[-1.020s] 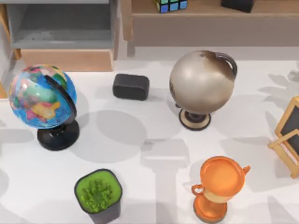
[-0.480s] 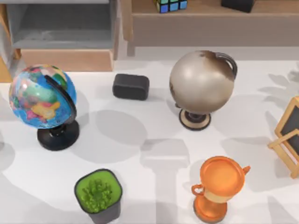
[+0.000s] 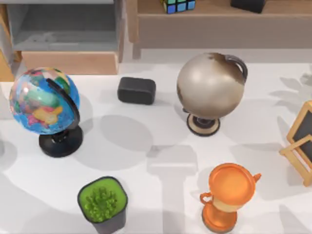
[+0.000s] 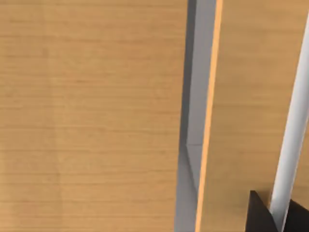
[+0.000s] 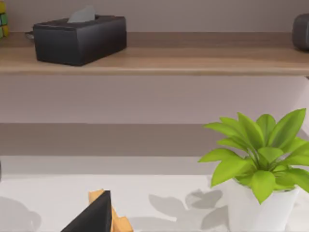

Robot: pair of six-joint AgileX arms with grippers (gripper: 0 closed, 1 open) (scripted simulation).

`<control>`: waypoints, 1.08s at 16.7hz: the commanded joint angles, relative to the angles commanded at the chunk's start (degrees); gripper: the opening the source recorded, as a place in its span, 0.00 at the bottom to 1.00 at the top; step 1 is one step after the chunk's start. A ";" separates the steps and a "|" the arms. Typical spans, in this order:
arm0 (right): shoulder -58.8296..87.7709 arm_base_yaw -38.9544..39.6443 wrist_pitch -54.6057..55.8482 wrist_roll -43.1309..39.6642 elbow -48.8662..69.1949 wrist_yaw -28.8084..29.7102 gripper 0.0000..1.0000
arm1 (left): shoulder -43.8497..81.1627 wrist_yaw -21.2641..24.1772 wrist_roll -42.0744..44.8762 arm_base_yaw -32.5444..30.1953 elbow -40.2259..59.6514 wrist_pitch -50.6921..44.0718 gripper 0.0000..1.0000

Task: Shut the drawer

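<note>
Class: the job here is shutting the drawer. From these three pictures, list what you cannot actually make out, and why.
- Drawer, top view: open, its left side cut off by the picture's edge.
- Left wrist view: wooden panels at close range; the right one is the drawer front, which cabinet part the other shows is unclear.
- Small chalkboard easel, top view: cut off at the right edge.

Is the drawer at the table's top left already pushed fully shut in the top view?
No, the drawer stands pulled out, its grey inside open to view behind its wooden front.

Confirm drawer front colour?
Light wood, orange-tan; the drawer front shows best in the left wrist view.
</note>
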 joint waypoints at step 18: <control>0.00 0.00 0.00 0.00 0.00 0.00 1.00 | 6.78 -3.49 -0.17 -3.82 15.19 -7.92 0.45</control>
